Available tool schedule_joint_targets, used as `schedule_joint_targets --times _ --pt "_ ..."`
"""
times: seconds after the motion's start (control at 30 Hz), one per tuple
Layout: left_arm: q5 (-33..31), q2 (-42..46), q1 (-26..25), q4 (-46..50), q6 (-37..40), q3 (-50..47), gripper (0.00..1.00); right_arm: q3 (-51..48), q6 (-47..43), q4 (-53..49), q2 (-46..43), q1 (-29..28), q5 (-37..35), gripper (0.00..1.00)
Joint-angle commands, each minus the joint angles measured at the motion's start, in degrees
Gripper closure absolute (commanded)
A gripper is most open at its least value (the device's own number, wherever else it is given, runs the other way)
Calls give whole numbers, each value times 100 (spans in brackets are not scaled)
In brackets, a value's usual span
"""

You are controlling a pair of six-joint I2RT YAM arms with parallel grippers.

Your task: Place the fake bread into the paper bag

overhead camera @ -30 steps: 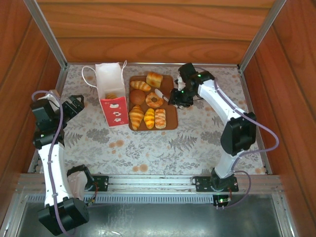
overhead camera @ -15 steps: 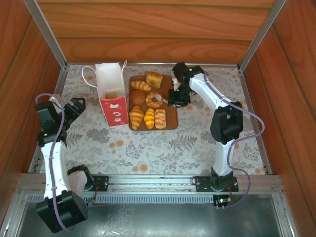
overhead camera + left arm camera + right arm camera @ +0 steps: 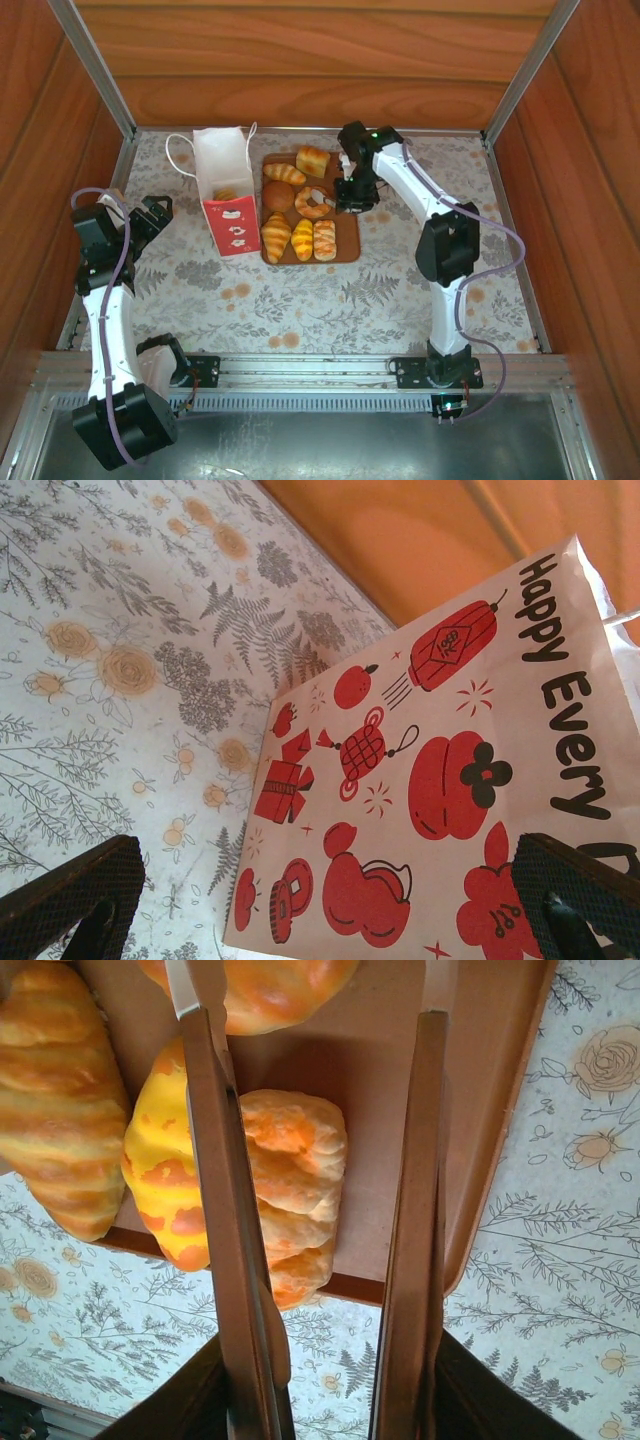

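One right end effector (image 3: 347, 192), tongs (image 3: 412, 1210) nearer donut (image 3: 312, 204)

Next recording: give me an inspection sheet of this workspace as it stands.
Surface: floral table, flat.
Job's things: seven bread pieces on a brown board; bag upright left of it, something golden inside.
Clutter: nothing seen.
Pincers: left pincer open, facing the bag; right pincer holds tongs near the donut.
Cables: purple cables loop clear of the board.
Surroundings: wooden walls, metal rails.
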State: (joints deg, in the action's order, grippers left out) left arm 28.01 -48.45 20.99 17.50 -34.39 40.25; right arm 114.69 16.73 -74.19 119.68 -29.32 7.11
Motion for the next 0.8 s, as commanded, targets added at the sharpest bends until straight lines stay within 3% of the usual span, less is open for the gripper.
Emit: schedule_joint_targets --times 0.0,0.57,0.77 --pt "90 -1 26 -163 -6 -37 0 256 -127 -327 90 -82 -119 59" --pt "86 -59 28 -208 -41 -18 0 342 -249 -471 345 -153 -305 63" --pt "114 -60 19 -215 -34 20 0 472 -257 -480 412 -163 -330 72"
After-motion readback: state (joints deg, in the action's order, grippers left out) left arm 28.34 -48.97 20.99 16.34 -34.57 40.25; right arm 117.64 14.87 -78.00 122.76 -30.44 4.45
